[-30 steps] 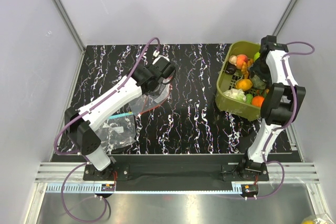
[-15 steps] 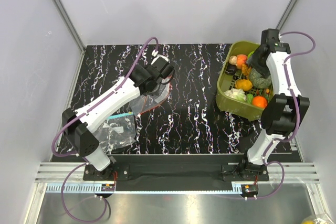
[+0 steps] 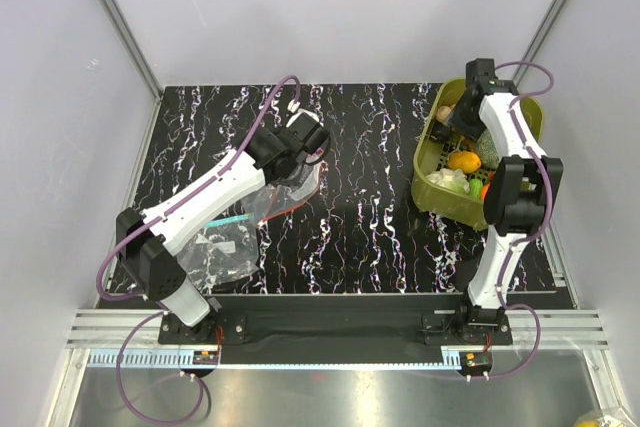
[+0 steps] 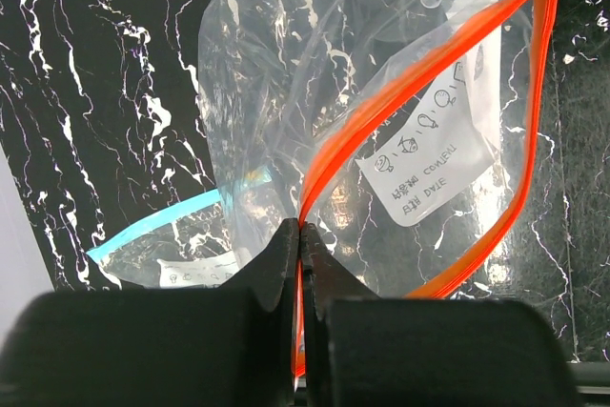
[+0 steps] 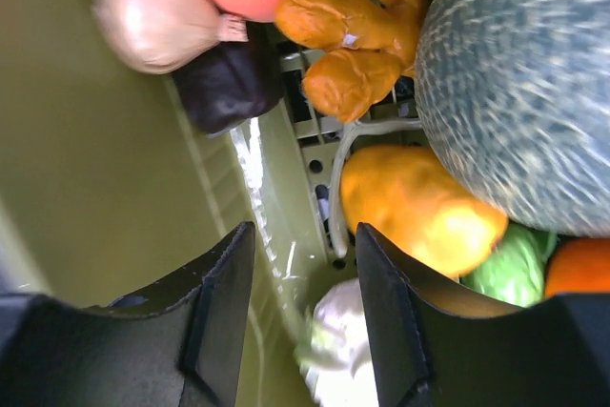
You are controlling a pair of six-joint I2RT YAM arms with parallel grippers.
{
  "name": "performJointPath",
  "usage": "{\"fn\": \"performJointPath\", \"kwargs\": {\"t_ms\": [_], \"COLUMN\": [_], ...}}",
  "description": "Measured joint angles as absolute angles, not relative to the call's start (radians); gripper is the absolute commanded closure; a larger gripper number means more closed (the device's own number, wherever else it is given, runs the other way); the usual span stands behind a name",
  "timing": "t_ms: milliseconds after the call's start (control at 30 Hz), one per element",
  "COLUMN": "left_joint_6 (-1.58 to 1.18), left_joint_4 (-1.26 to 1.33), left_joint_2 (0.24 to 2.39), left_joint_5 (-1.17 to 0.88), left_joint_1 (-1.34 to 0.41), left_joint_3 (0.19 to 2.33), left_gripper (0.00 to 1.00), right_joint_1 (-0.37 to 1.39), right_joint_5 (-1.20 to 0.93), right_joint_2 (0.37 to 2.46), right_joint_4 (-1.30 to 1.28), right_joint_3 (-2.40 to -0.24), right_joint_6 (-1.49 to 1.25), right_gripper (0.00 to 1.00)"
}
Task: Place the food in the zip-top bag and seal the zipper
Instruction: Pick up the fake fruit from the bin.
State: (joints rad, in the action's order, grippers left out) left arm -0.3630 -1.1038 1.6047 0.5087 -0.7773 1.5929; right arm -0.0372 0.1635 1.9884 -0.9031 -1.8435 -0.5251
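Pinched in the left gripper (image 4: 301, 235), jaws pressed together: the zipper (image 4: 431, 62), a thin red-orange strip, caught at the end where its two lips meet. Beyond the pinch, lips parted into a long loop, leaving the zip-top bag (image 4: 272, 83) gaping. Clear, glossy, crinkled film, with a white printed label (image 4: 429, 164) showing through.

Left of the middle on the black, white-veined tabletop (image 3: 370, 217); long axis from near left to far right, mouth turned right toward the tub. Just beside it on the near left, a second clear bag (image 3: 225, 247) with a teal-blue strip.

Half open and holding nothing: the right gripper (image 5: 300, 302), down inside the olive-green tub (image 5: 105, 188), close to one smooth wall and over a perforated floor. Some of the food (image 3: 465, 160) in that tub at the far right:
- a round, netted grey-green melon (image 5: 524, 83)
- a knobbly orange-brown root (image 5: 362, 35)
- a smooth yellow-orange piece (image 5: 419, 207), just beside one finger
- a pale bulb (image 5: 152, 11)
- a dark brown lump (image 5: 224, 88)

Tub and bag well apart, with bare marble pattern between them.
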Motion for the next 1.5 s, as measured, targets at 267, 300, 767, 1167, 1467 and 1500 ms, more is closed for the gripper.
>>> {"fn": "performJointPath", "kwargs": {"t_ms": [267, 300, 767, 1167, 1467, 1500], "left_joint_6": [-0.362, -0.362, -0.362, -0.362, -0.374, -0.377], "left_joint_4": [-1.104, -1.104, -1.105, -1.121, -1.147, -1.155], "left_joint_2": [1.604, 1.604, 1.605, 1.605, 1.608, 1.608], "left_joint_5": [0.51, 0.51, 0.52, 0.525, 0.53, 0.53], "left_joint_1": [-0.776, -0.776, -0.771, -0.765, -0.765, -0.765], "left_joint_3": [1.593, 1.593, 1.593, 1.605, 1.69, 1.692], "left_gripper": [1.0, 1.0, 1.0, 1.0, 1.0, 1.0], "right_joint_1": [-0.037, -0.037, -0.029, -0.028, -0.027, -0.027], "right_joint_5": [0.184, 0.19, 0.205, 0.216, 0.138, 0.13], "right_joint_2": [2.087, 2.087, 2.106, 2.089, 1.711, 1.658], "right_joint_4": [-0.877, -0.874, -0.777, -0.785, -0.809, -0.813], "right_joint_3": [-1.835, -1.827, -1.701, -1.686, -1.673, -1.673], "right_joint_6": [-0.512, -0.513, -0.519, -0.53, -0.504, -0.5], "right_gripper": [0.46, 0.45, 0.73, 1.0, 1.0, 1.0]}}
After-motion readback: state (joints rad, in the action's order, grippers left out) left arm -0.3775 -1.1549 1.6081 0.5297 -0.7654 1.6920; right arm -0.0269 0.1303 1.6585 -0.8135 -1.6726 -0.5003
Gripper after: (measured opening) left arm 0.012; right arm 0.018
